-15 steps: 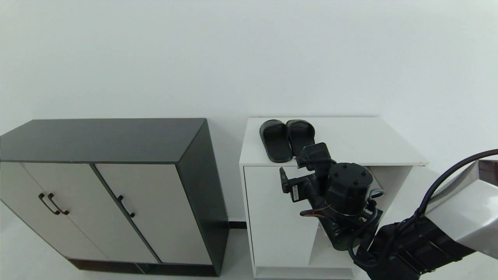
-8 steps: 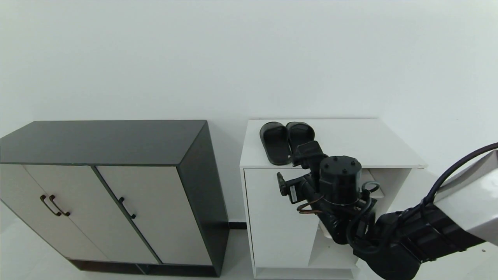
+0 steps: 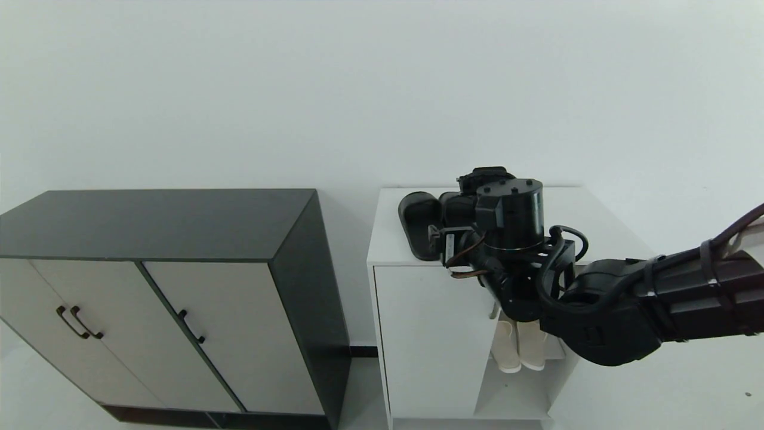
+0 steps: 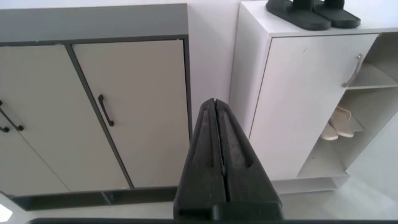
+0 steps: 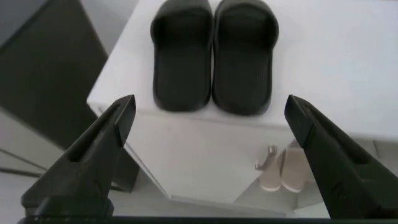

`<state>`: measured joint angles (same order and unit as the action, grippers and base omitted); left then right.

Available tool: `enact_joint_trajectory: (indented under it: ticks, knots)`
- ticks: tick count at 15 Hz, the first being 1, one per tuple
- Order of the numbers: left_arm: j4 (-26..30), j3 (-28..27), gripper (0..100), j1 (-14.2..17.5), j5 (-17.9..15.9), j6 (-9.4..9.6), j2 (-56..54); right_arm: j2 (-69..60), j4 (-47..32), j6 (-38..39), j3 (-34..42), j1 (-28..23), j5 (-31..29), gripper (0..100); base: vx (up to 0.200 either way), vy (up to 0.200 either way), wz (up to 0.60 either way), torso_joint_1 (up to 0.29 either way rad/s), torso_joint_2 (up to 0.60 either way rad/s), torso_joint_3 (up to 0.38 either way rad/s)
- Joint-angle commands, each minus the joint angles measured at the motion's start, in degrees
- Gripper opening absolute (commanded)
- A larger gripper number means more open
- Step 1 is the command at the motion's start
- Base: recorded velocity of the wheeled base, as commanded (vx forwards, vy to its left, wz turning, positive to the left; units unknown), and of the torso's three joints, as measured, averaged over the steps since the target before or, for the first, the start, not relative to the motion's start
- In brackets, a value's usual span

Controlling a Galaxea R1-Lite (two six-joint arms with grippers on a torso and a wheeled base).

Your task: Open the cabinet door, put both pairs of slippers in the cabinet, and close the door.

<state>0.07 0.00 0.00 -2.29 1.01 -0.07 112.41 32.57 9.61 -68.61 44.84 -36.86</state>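
A pair of black slippers [image 3: 419, 224] [image 5: 211, 59] [image 4: 314, 9] lies side by side on top of the white cabinet [image 3: 430, 340], near its front left corner. My right gripper [image 5: 210, 102] is open wide and hovers just in front of and above them, holding nothing. The right wrist [image 3: 507, 215] hides the right slipper in the head view. A pair of white slippers [image 3: 516, 349] [image 4: 342, 121] [image 5: 283, 171] sits on a shelf in the cabinet's open right half. The cabinet's left door with its handle [image 4: 352, 70] is closed. My left gripper [image 4: 214, 104] is shut and empty, low before the cabinets.
A dark cabinet [image 3: 155, 224] with pale doors and black handles [image 3: 191, 325] stands left of the white one, a narrow gap between them. A plain wall runs behind both. The right part of the white cabinet's top [image 3: 585, 221] is bare.
My right arm has risen from in front of the cabinet's open half to above its top, at the black slippers. The white slippers inside now show. The head camera shifted slightly.
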Motion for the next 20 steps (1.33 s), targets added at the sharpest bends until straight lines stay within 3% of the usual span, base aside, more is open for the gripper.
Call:
enact_joint_trajectory:
  ticks: [1, 8, 14, 20]
  knots:
    - [0.01, 0.00, 0, 0.00, 0.01, -0.05, 0.07, 1.23, -0.05, -0.03, -0.65, -0.72, -0.05, 100, 0.200, 0.000, 0.00, 0.012, 0.01, -0.002]
    - [0.01, 0.00, 0, 0.00, 0.01, -0.22, 0.07, 5.45, 0.03, 0.15, -0.82, -1.86, 0.04, 100, 0.200, 0.000, 0.00, 0.007, 0.00, 0.002]
    - [0.01, 0.00, 0, 0.00, 0.01, -0.31, 0.07, 9.58, 1.88, 0.24, -1.44, -1.77, 0.57, 100, 0.000, 0.000, 0.00, 0.000, 0.00, 0.000]
    - [0.01, 0.00, 0, 0.00, 0.01, -0.31, 0.07, 16.79, 4.25, 0.06, -7.33, -3.18, 0.65, 100, 0.000, 0.000, 0.00, 0.000, 0.00, 0.000]
